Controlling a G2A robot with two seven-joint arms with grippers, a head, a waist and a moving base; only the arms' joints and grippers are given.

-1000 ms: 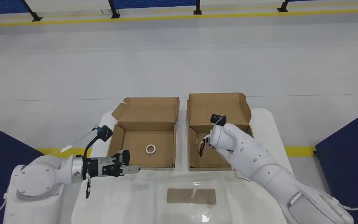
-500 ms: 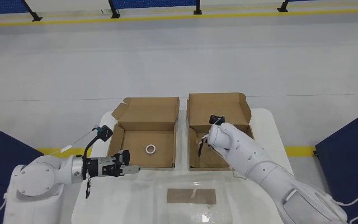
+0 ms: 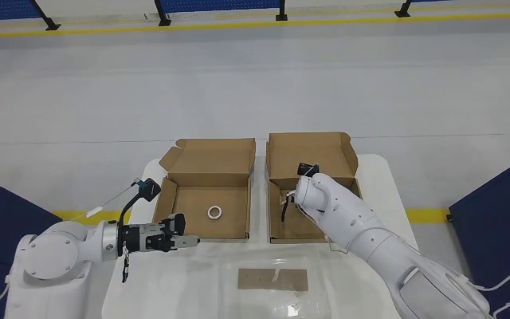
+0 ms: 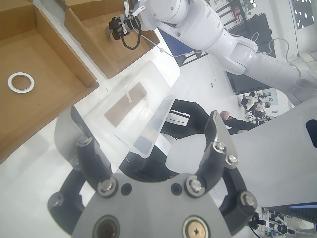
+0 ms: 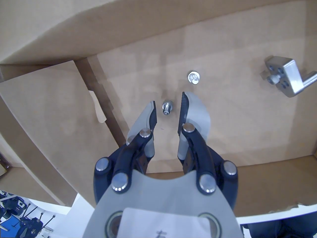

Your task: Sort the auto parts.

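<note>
My right gripper (image 5: 167,106) is open low inside the right cardboard box (image 3: 307,155), and a small silver bolt (image 5: 166,107) lies on the box floor between its fingertips, untouched. A second bolt (image 5: 193,77) and a metal bracket (image 5: 284,77) lie farther along the same floor. In the left cardboard box (image 3: 191,227) lies a white ring washer (image 3: 214,212). My left gripper (image 3: 187,239) hangs open and empty in front of that box's near corner. From the left wrist view, the ring washer (image 4: 20,82) and the right gripper (image 4: 112,27) are both visible.
A clear plastic tray (image 3: 223,271) with a brown card in it sits on the white table (image 3: 374,171) in front of both boxes. The open box lids stand up at the back. The right box's left wall is close to the right gripper.
The right arm has shifted slightly toward the back-left over its box, with its gripper staying low and open. The left arm has not moved.
</note>
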